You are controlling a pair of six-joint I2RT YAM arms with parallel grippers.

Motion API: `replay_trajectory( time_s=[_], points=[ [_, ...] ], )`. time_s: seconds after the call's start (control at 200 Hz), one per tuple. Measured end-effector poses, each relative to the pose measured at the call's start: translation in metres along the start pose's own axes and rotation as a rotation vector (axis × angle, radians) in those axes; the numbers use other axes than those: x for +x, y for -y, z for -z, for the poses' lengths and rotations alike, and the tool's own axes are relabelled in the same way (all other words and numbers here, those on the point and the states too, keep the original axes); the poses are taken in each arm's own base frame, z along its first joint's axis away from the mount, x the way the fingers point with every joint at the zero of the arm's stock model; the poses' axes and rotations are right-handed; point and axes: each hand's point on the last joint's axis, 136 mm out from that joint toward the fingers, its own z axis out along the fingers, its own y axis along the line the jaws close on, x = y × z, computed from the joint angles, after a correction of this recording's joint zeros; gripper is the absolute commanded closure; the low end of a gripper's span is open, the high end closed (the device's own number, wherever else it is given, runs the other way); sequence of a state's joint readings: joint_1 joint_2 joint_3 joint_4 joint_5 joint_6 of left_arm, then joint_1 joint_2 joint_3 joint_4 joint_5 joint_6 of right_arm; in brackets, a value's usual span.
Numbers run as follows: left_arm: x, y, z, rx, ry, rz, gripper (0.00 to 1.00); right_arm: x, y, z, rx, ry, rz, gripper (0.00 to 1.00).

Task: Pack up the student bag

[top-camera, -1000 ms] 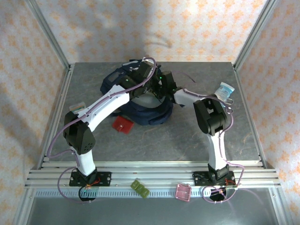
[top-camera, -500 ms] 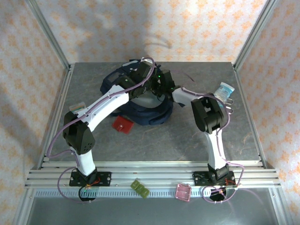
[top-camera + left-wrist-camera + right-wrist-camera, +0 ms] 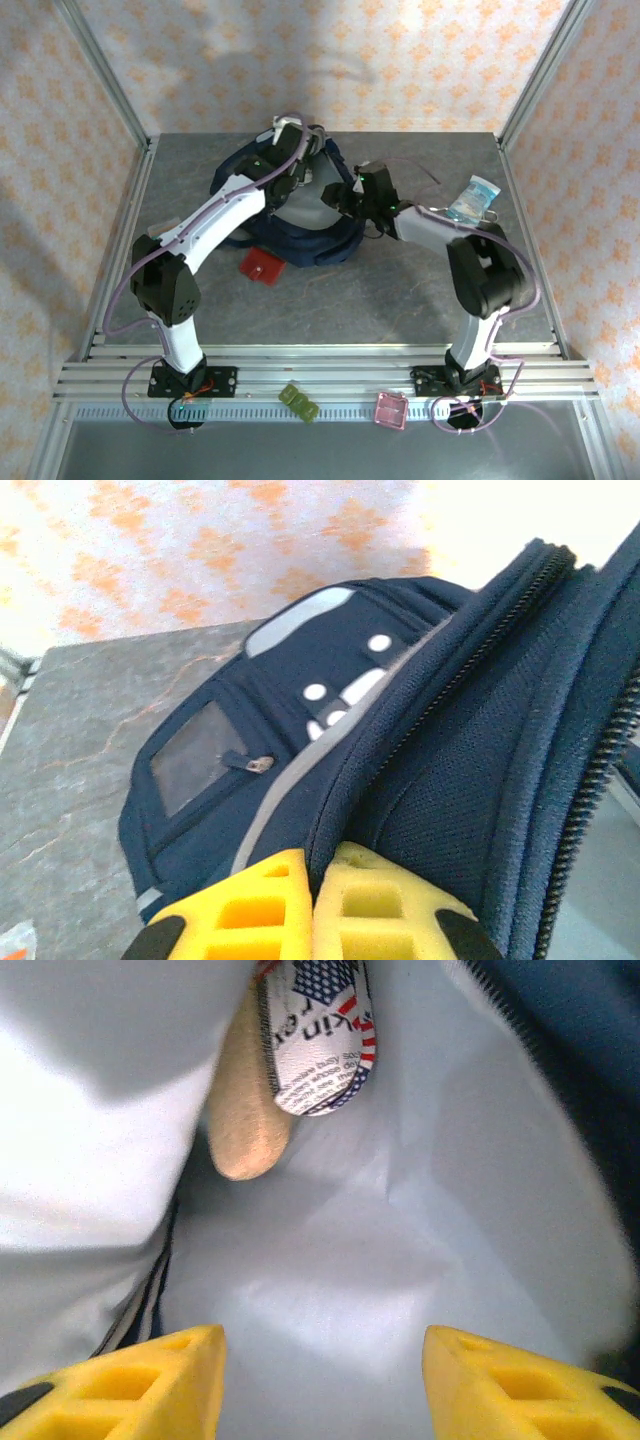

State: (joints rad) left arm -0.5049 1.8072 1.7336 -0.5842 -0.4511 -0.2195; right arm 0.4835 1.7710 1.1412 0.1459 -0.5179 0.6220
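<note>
The student bag (image 3: 312, 248), a navy-blue backpack, lies at the middle back of the table with its pale grey lining (image 3: 305, 205) showing through the open mouth. My left gripper (image 3: 292, 148) is shut on the bag's upper rim. In the left wrist view its yellow pads (image 3: 260, 900) pinch the navy fabric (image 3: 470, 760) beside the zip. My right gripper (image 3: 345, 195) is at the bag's mouth on the right. In the right wrist view it stands open (image 3: 322, 1345) over the grey lining (image 3: 330, 1260), holding nothing. Deeper inside lie a stars-and-stripes printed item (image 3: 318, 1040) and a tan object (image 3: 245, 1110).
A flat red item (image 3: 262, 266) lies just in front of the bag. A blue-and-white packet (image 3: 472, 198) sits at the right of the table. A green piece (image 3: 299, 403) and a pink piece (image 3: 390, 410) rest on the front rail. Frame posts stand at the corners.
My left gripper has drawn the bag's rim back and to the left. The right arm has swung its elbow out to the right, and its gripper has backed toward the bag's right edge.
</note>
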Motion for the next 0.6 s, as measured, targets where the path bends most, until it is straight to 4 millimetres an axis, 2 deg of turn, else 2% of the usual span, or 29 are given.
replay_trajectory(
  time_s=[0.14, 0.24, 0.345, 0.496, 0.596],
  points=[
    [0.0, -0.032, -0.015, -0.083, -0.007, 0.073, 1.0, 0.009, 0.002, 0.028, 0.015, 0.022, 0.046, 0.48],
    [0.009, -0.036, -0.021, -0.101, -0.021, 0.096, 1.0, 0.021, 0.013, 0.034, 0.046, 0.005, 0.065, 0.49],
    [0.014, -0.025, -0.019, -0.078, -0.025, 0.11, 1.0, 0.036, 0.016, 0.033, 0.071, -0.03, 0.1, 0.5],
    [0.015, 0.015, -0.021, -0.022, -0.04, 0.112, 1.0, 0.062, -0.004, 0.03, 0.033, -0.085, 0.2, 0.51],
    [0.013, 0.05, -0.038, 0.015, -0.063, 0.115, 0.62, 0.081, -0.017, 0.027, 0.003, -0.124, 0.257, 0.5]
  ],
)
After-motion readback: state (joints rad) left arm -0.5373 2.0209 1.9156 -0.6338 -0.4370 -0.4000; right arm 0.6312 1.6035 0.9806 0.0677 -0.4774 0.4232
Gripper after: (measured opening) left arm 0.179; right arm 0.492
